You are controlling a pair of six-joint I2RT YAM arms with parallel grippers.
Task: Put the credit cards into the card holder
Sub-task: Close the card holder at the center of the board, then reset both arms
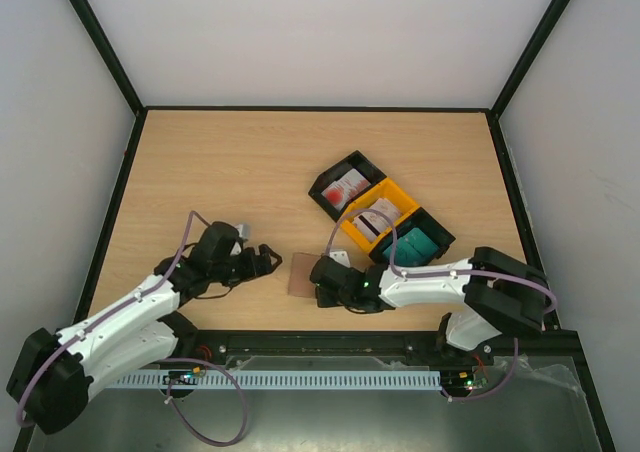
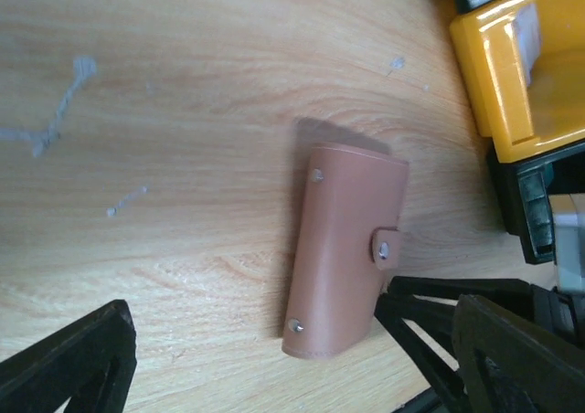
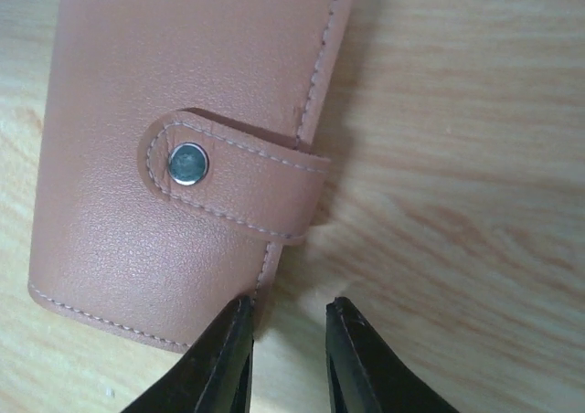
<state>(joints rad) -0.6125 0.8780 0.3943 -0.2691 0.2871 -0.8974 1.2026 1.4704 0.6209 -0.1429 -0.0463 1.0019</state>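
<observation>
- Wooden counter (image 1: 250, 162) fills the floor of a white-walled cell, and all the action sits toward the near edge.
- Left arm (image 1: 130, 317) reaches in from the near-left corner, elbow low and wrist angled right toward the middle. The left jaws are spread wide and empty; in the left wrist view they sit in the two bottom corners, short of the card holder (image 2: 347, 248).
- Right arm (image 1: 440, 284) folds back at the near-right corner and stretches left, low over the counter. The right jaws are parted only a little and hold nothing; one tip is at the holder's tab-side edge, the other over bare wood. Whether that tip touches, I cannot tell.
- Three trays run in a diagonal row right of centre: a black tray (image 1: 325, 186), a yellow tray (image 1: 405, 200), and a second black tray (image 1: 443, 235).
- The card holder lies flat between the two wrists, closed, brown face up, just left of the trays.
- The credit cards are in the trays: white-and-red cards (image 1: 350, 185), pale cards (image 1: 375, 219) and teal cards (image 1: 412, 244). Their print is too small to read.
- The tab (image 3: 238, 189) wraps over the holder's edge, fastened by a metal snap (image 3: 188, 164).
</observation>
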